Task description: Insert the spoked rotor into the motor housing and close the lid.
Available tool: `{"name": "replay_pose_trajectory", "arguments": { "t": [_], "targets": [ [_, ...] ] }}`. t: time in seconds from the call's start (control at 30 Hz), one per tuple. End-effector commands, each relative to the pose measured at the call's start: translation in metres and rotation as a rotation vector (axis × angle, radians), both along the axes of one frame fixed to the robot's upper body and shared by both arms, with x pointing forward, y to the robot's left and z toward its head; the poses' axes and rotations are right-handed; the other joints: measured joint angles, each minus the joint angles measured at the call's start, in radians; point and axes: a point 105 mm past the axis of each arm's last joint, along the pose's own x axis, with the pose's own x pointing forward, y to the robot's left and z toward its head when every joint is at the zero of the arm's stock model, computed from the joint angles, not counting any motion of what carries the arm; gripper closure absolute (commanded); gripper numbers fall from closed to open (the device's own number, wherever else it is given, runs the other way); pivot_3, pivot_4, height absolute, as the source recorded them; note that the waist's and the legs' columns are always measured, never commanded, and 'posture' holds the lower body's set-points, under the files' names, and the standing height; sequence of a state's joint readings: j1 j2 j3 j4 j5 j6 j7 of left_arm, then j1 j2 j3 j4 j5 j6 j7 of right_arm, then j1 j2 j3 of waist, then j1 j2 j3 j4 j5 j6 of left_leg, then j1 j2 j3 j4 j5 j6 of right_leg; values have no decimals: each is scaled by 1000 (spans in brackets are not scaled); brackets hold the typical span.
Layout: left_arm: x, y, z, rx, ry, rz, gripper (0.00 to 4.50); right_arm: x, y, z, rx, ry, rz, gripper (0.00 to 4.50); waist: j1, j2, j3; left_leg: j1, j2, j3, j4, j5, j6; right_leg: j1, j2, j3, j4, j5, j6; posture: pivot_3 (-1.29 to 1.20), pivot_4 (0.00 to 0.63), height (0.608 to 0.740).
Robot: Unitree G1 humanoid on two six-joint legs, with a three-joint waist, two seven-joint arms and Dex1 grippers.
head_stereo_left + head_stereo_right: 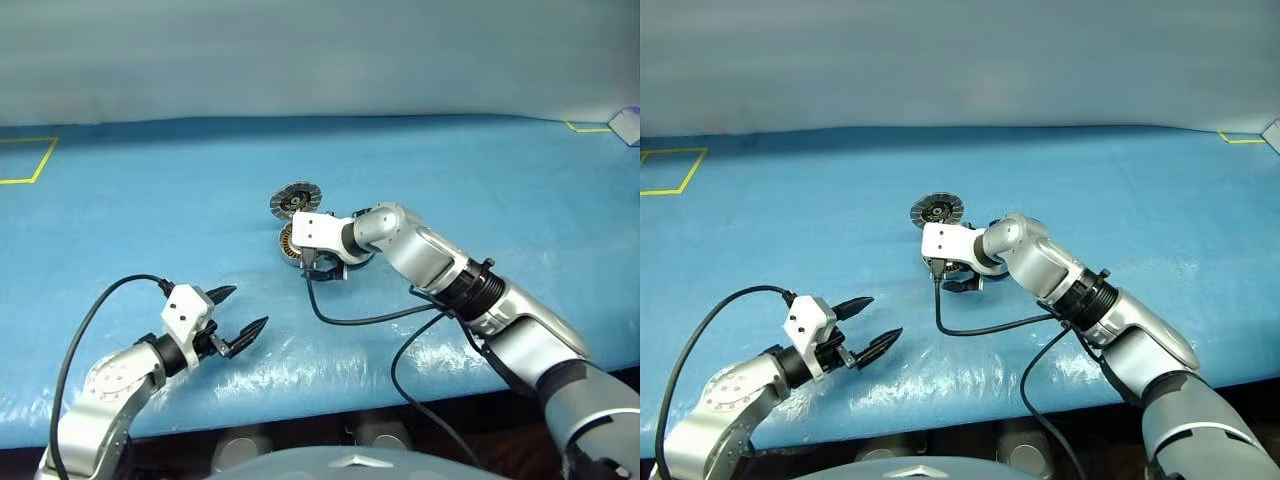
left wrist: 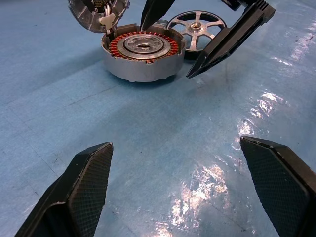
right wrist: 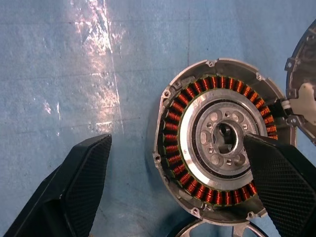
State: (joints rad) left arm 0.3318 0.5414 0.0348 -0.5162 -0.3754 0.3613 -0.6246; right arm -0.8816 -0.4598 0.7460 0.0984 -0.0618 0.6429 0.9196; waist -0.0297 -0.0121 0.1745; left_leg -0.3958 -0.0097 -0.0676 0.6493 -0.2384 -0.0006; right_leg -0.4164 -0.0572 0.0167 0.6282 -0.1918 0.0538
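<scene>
grey motor housing (image 2: pixel 140 61) with copper-orange windings; blue table (image 1: pixel 500 190).

The motor housing (image 3: pixel 170 163) is matt grey cast metal ringed with glossy copper wire windings. The spoked rotor (image 2: pixel 196 30) is bright polished metal. A glossy, wrinkled blue plastic sheet covers the desk (image 1: pixel 480 180), and the claw fingers (image 2: pixel 84 190) look black, matt and finely textured.

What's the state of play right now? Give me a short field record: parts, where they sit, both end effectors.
motor housing: on the blue table, open, copper windings exposed, centre empty
spoked rotor: lying flat on the table beside the housing, not inserted
lid: beside the housing, segmented face up, not closed
right end effector: open, poised over the housing and rotor, holding nothing
left end effector: open, empty, near the table's front edge, apart from the parts
</scene>
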Motion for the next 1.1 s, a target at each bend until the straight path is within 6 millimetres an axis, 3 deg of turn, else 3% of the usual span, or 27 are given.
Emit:
{"name": "replay_pose_trajectory", "arguments": {
  "t": [0.03,0.43,0.53,0.7,0.73,0.93,1.1],
  "targets": [
    [1,0,15,-18,-68,9,19,2,4,5,-8,-24,32,28,0,0,0,0,0,0,0,0,0,0,0,0,0,0,0,0,150,740],
    [2,-2,15,-36,-77,27,19,5,12,-13,-46,25,55,28,-6,0,0,1,0,0,0,0,0,1,0,0,1,0,0,0,150,740],
    [0,-1,15,-35,-76,32,0,7,15,-15,-45,27,47,605,-8,0,-1,2,0,0,0,0,0,1,1,0,1,0,0,0,150,740],
    [-1,3,13,10,-98,55,0,9,21,-14,-28,13,43,2204,-9,0,-2,3,1,0,0,0,-1,1,1,0,1,0,0,0,150,740],
    [-1,4,12,14,-95,53,0,8,22,-14,-24,12,43,2339,-10,0,-2,3,1,0,0,0,-1,2,2,0,1,0,0,0,150,740],
    [-1,7,14,20,-96,46,0,-3,32,-14,38,48,39,2348,-12,0,-2,4,2,0,0,1,-2,1,3,0,2,0,1,0,150,740],
    [1,7,15,20,-97,41,0,-27,45,-13,96,75,63,2353,-14,0,-2,4,2,0,-1,1,-2,1,3,0,3,-1,0,0,150,740]
  ]
}}
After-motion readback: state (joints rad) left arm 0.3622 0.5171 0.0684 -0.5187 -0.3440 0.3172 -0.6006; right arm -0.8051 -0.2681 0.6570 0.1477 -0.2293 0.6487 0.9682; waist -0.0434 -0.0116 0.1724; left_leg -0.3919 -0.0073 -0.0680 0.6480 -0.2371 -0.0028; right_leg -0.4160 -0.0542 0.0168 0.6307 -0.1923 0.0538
